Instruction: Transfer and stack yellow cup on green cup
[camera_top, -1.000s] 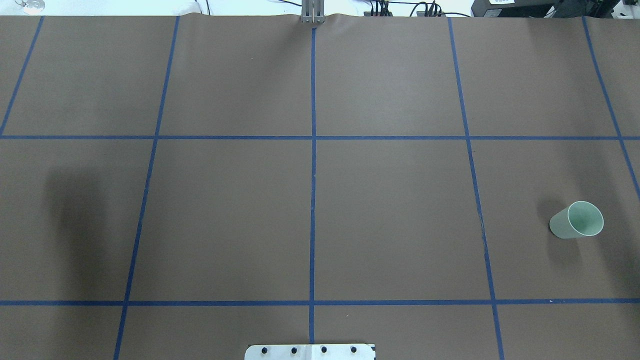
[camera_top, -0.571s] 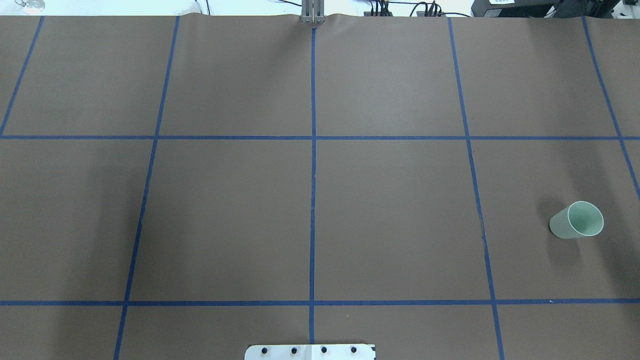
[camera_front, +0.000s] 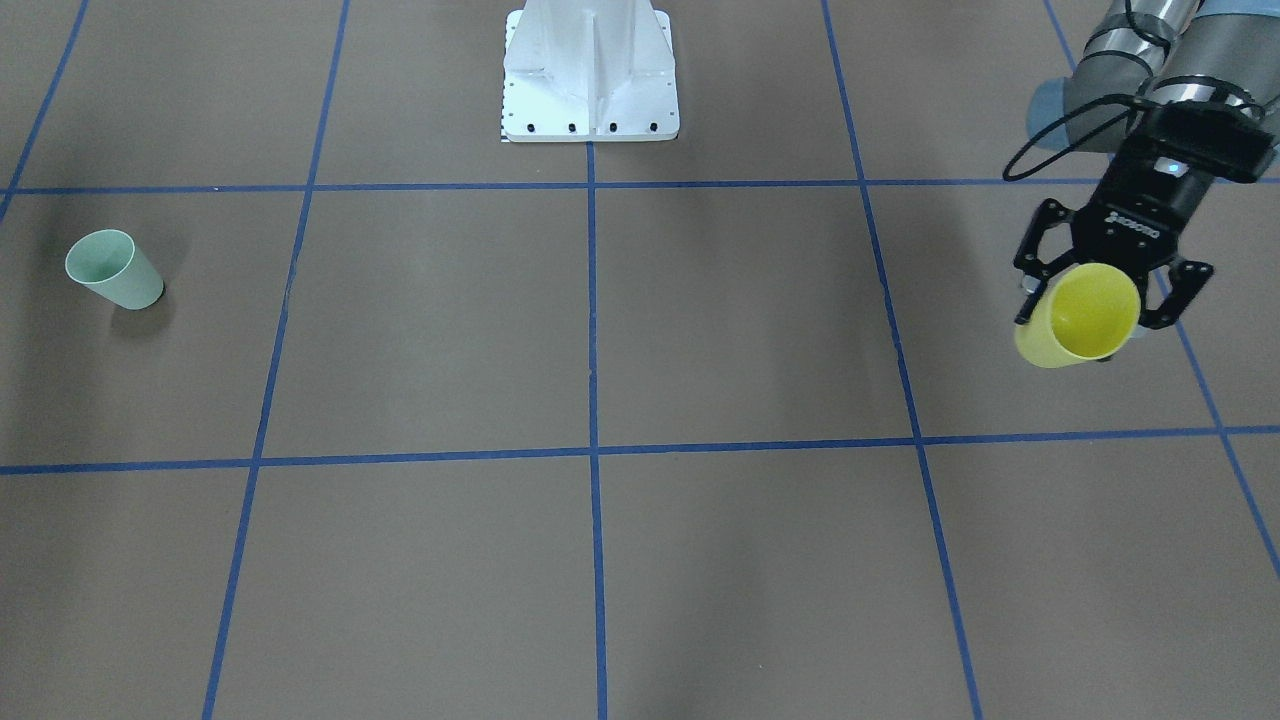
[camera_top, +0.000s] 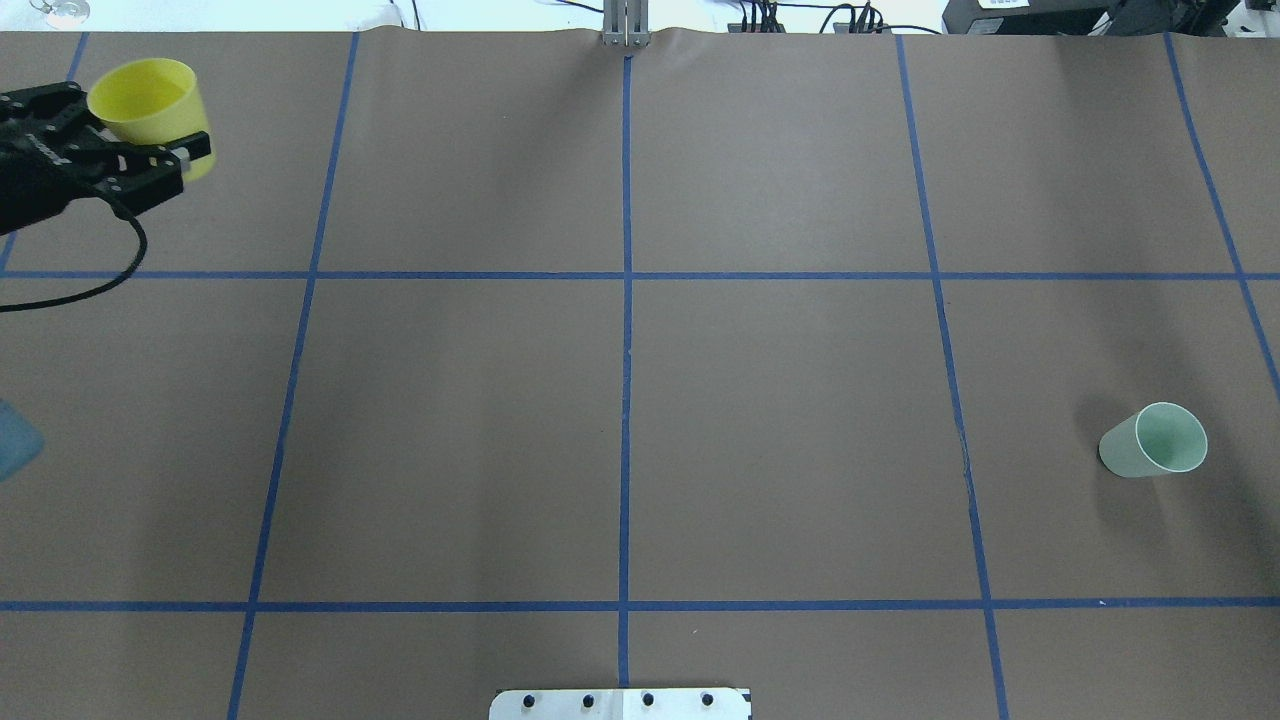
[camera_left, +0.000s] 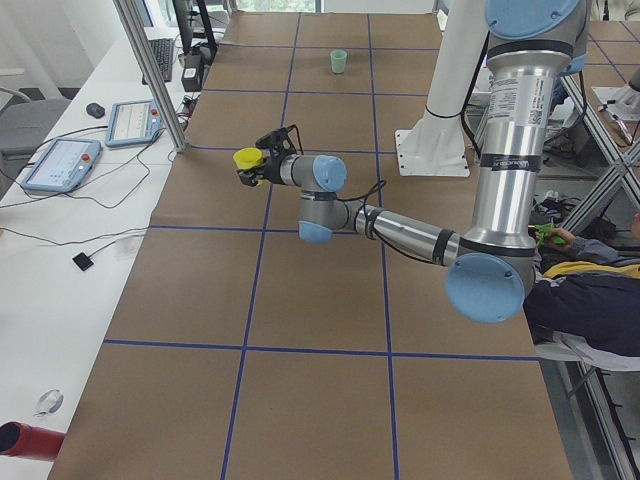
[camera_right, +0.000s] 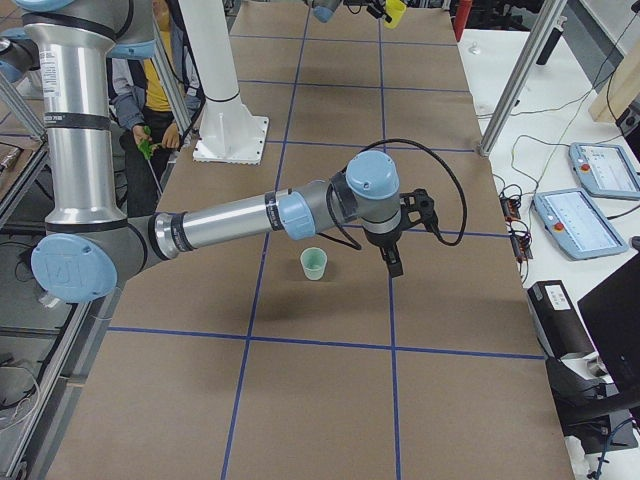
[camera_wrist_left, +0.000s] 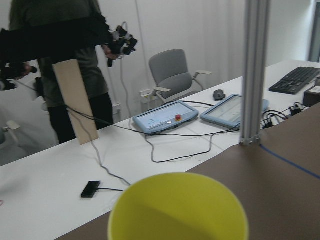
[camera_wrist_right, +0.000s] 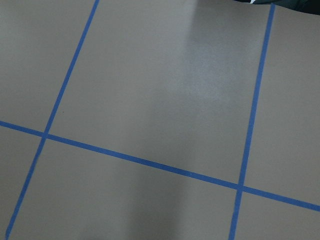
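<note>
The left fingers (camera_front: 1180, 285) are closed around the wall of the yellow cup (camera_top: 150, 105), one on each side, and the cup hangs clear above the worktop (camera_top: 780, 400) at its far left corner, mouth upward as far as I can judge; the green cup (camera_top: 1150, 440) stands upright at the opposite end, well apart, on the right side. The right fingers (camera_right: 390, 255) hang just beside the green cup, not touching it; they are wide open.

I judge the step in hand to be the carry across. To do it well, I would hold the cup level and high enough over the blue lines (camera_top: 627, 400), and move slowly so it does not slip in the grip; the right arm is close to the target, so I would check there is room. Over the green cup I would centre the base above the rim, then lower straight down; a tilted entry could tip the light green cup.
</note>
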